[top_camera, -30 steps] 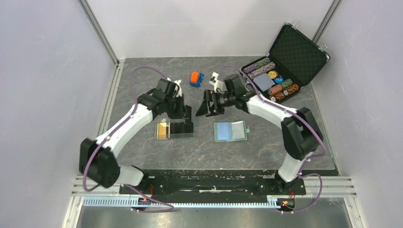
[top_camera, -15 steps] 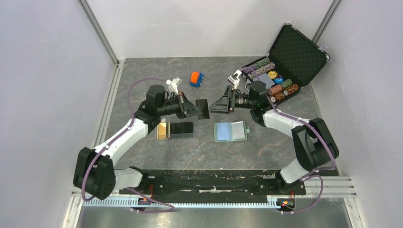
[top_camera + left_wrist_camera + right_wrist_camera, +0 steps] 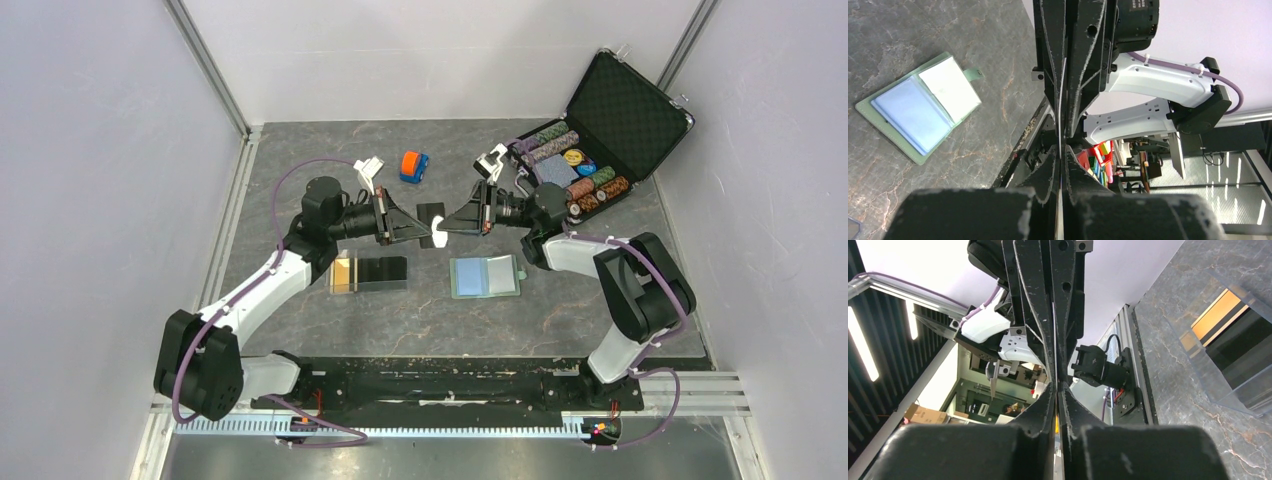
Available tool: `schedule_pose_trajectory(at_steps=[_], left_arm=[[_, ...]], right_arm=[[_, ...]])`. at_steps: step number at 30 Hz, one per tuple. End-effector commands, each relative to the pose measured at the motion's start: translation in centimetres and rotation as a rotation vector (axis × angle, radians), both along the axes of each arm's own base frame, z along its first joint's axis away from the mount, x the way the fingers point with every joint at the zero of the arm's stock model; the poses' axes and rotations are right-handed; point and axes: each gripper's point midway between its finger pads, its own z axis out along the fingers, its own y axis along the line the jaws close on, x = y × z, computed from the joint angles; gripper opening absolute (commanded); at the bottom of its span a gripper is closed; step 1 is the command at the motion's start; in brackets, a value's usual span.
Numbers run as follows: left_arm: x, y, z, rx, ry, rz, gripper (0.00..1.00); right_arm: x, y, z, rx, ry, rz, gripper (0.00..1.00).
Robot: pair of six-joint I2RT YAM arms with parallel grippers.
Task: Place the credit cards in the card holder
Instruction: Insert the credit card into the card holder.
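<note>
Top view, black card [image 3: 430, 212]: pinched mid-air between left gripper [image 3: 423, 231] and right gripper [image 3: 447, 224], beyond the card holder [image 3: 485, 276]; probably a handover.
Top view, card holder: lay open and flat, with bare table along its near edge for an approach.
Top view, credit cards [image 3: 380, 270]: others sat in clear tray [image 3: 369, 289], left of the card holder.
Left wrist, black card [image 3: 1060, 120]: edge-on, left fingers [image 3: 1048, 170] clamped on it, above the card holder [image 3: 918, 117].
Right wrist, black card [image 3: 1054, 340]: right fingers [image 3: 1045, 405] likewise clamped on it.

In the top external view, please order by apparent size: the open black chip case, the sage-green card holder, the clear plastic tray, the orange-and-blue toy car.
Largest: the open black chip case.
Next: the clear plastic tray and the sage-green folding card holder; they look alike, so not ranked.
Smallest: the orange-and-blue toy car.
</note>
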Motion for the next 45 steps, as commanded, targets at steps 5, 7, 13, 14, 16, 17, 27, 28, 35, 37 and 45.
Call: schedule_pose_trajectory(at_steps=[5,7,13,14,16,17,27,28,35,37,45], left_arm=[[-0.5,-0.2,0.3,-0.02,-0.008,-0.033,0.22],[-0.4,-0.1,0.3,-0.013,-0.016,-0.026,0.38],[0.3,0.8,-1.6,0.105,-0.023,0.053,0.57],[0.6,1.0,-2.1,0.143,-0.027,0.075,0.57],[0.8,1.5,-4.1,0.283,-0.015,0.102,0.57],[0.9,1.5,-4.9,0.342,-0.016,0.103,0.57],[0.3,-1.3,-12.0,0.756,0.017,-0.031,0.55],[0.3,-1.8,-12.6,0.78,0.024,-0.051,0.53],[0.3,-4.1,-16.8,0.889,0.073,-0.152,0.41],[0.4,-4.5,-17.7,0.903,0.087,-0.164,0.37],[0.3,-3.9,-20.5,0.97,0.138,-0.177,0.25]], right_arm=[[-0.4,0.6,0.6,-0.001,-0.065,0.011,0.0],[0.1,0.7,-0.5,-0.053,-0.053,-0.005,0.0],[3.6,-1.3,-8.0,-0.526,-0.095,-0.143,0.0],[3.8,-2.0,-8.7,-0.569,-0.092,-0.155,0.0],[3.8,-3.3,-10.1,-0.623,-0.07,-0.177,0.0],[3.7,-4.1,-10.9,-0.646,-0.06,-0.186,0.0],[2.2,-12.0,-17.1,-0.902,0.007,-0.261,0.0],[2.1,-12.5,-17.4,-0.91,0.015,-0.268,0.0],[2.0,-14.6,-18.4,-0.927,0.058,-0.292,0.0],[2.0,-15.0,-18.8,-0.929,0.069,-0.297,0.0],[1.7,-14.3,-19.4,-0.865,0.097,-0.292,0.0]])
